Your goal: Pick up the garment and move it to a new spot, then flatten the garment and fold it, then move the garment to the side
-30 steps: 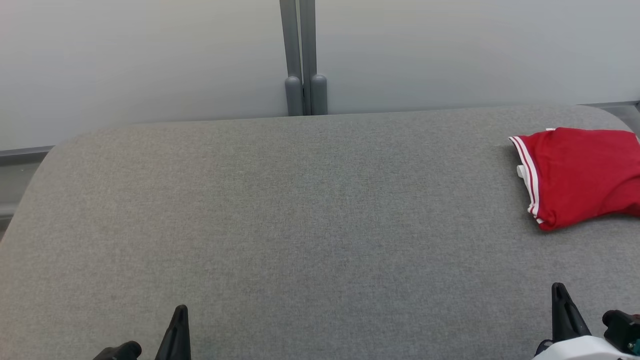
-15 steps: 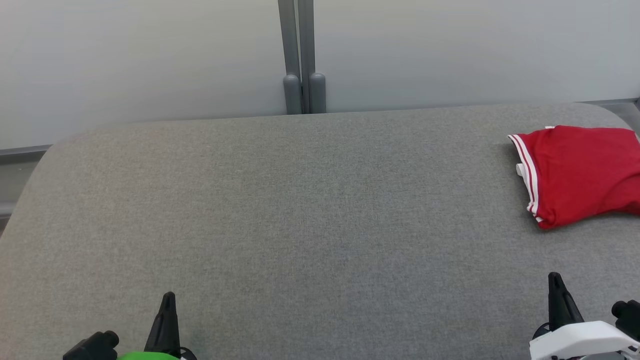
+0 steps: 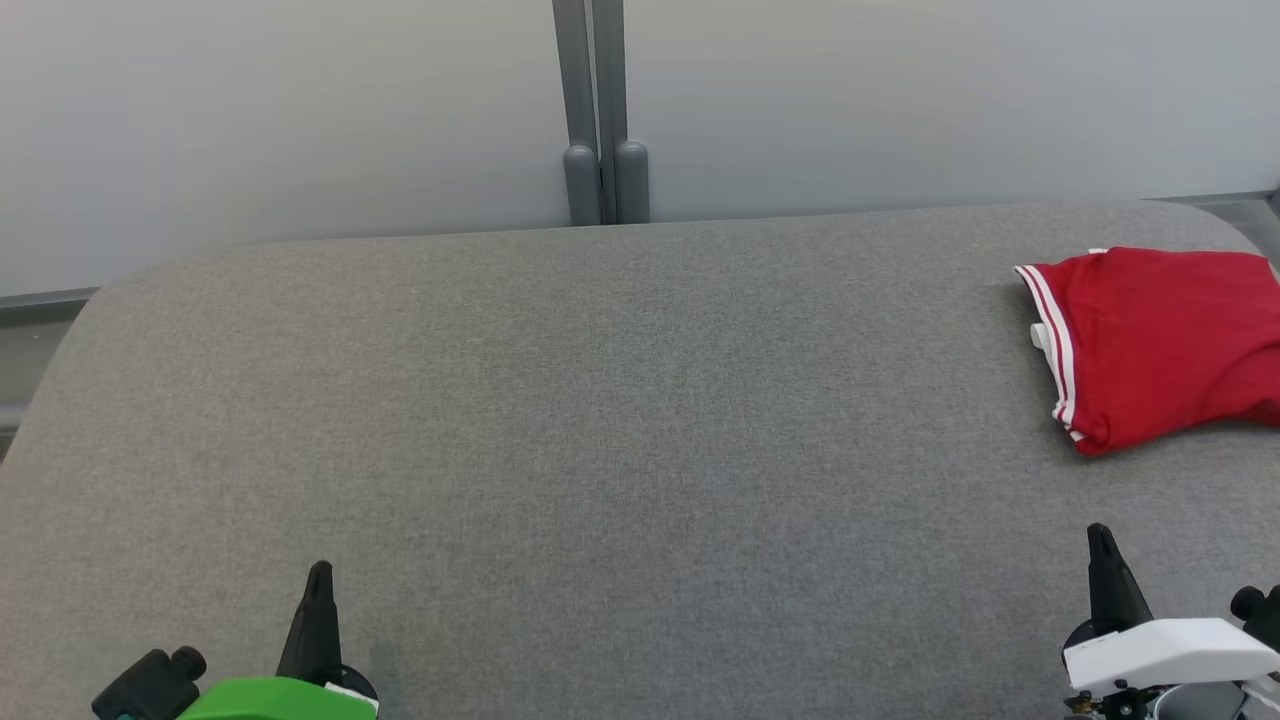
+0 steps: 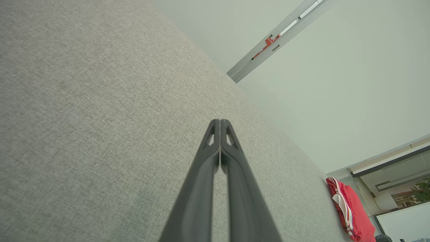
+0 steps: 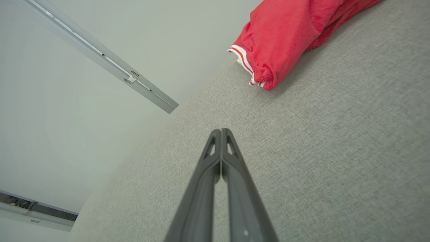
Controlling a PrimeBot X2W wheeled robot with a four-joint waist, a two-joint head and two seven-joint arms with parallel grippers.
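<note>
Grey woven fabric covers the wide table before us. At its far right lies the red garment, folded over, its white-striped hem facing left. Our left gripper at the near left and right gripper at the near right are both clenched on nothing, clear of the garment.

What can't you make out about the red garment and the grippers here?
Red garment: right part cut off by the head view's right edge; folds hide what kind it is.
Left wrist view: garment too small.
Left gripper, right gripper: bases cut off by the head view's bottom edge.
</note>
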